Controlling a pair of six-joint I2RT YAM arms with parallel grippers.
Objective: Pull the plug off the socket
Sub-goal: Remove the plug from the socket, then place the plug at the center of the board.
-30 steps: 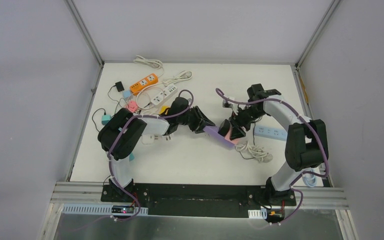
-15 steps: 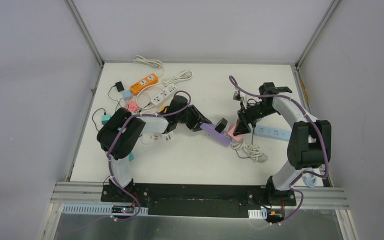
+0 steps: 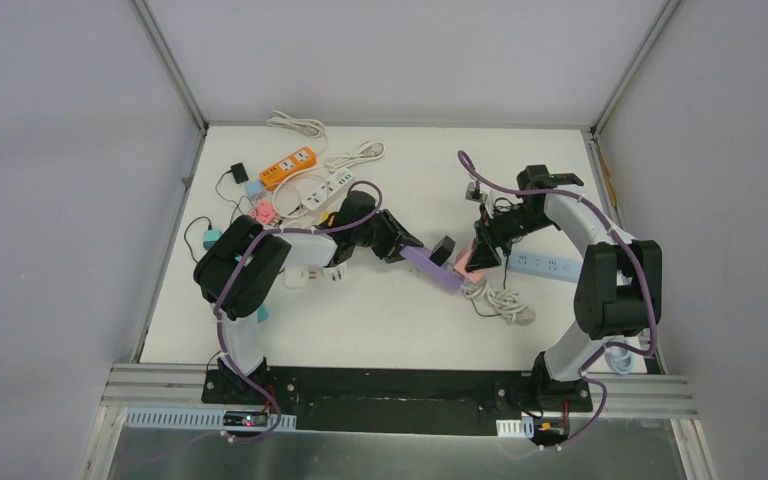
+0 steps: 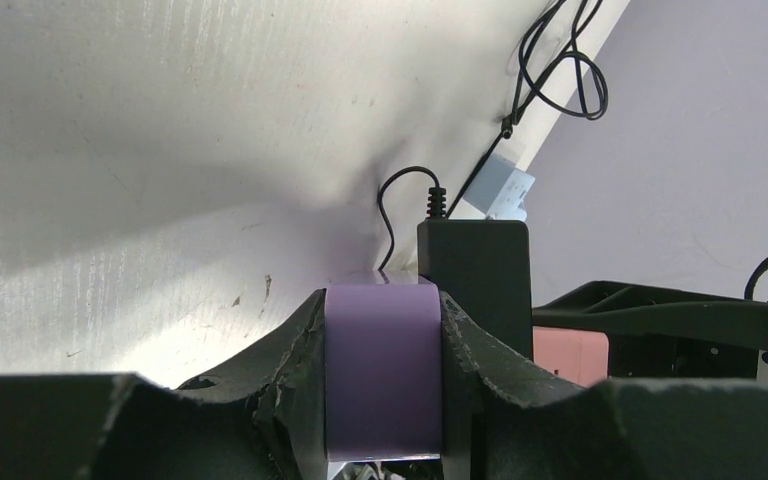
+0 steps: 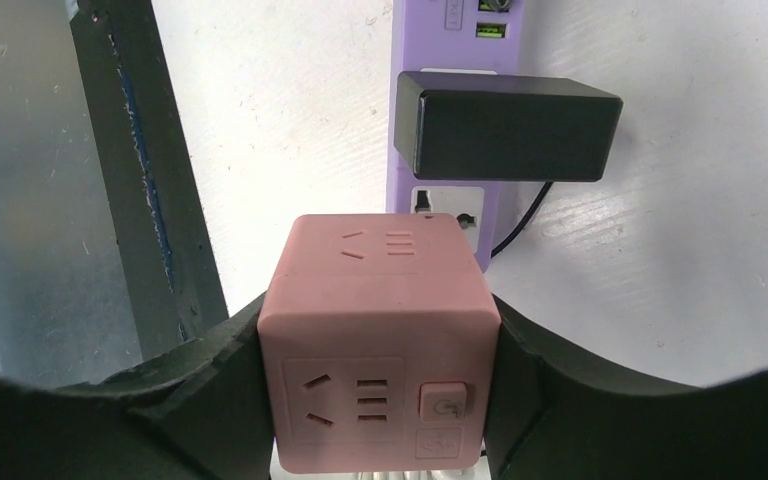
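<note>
The purple power strip (image 4: 382, 370) is clamped by the left jaws and the pink cube (image 5: 375, 340) by the right jaws, but the black adapter (image 5: 505, 125) is judged still plugged in.

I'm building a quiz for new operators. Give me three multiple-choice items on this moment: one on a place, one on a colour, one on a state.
1. Where is the black adapter? A plugged into the purple power strip; B lying loose, unplugged; C clamped in the right jaws.
2. What colour is the cube socket in the right gripper? A white; B pink; C blue.
3. The left gripper is: A open; B shut on the purple power strip; C shut on nothing.

A: the right wrist view shows it seated on the strip. B: its faces are pink. B: the jaws press both sides of the strip.
</note>
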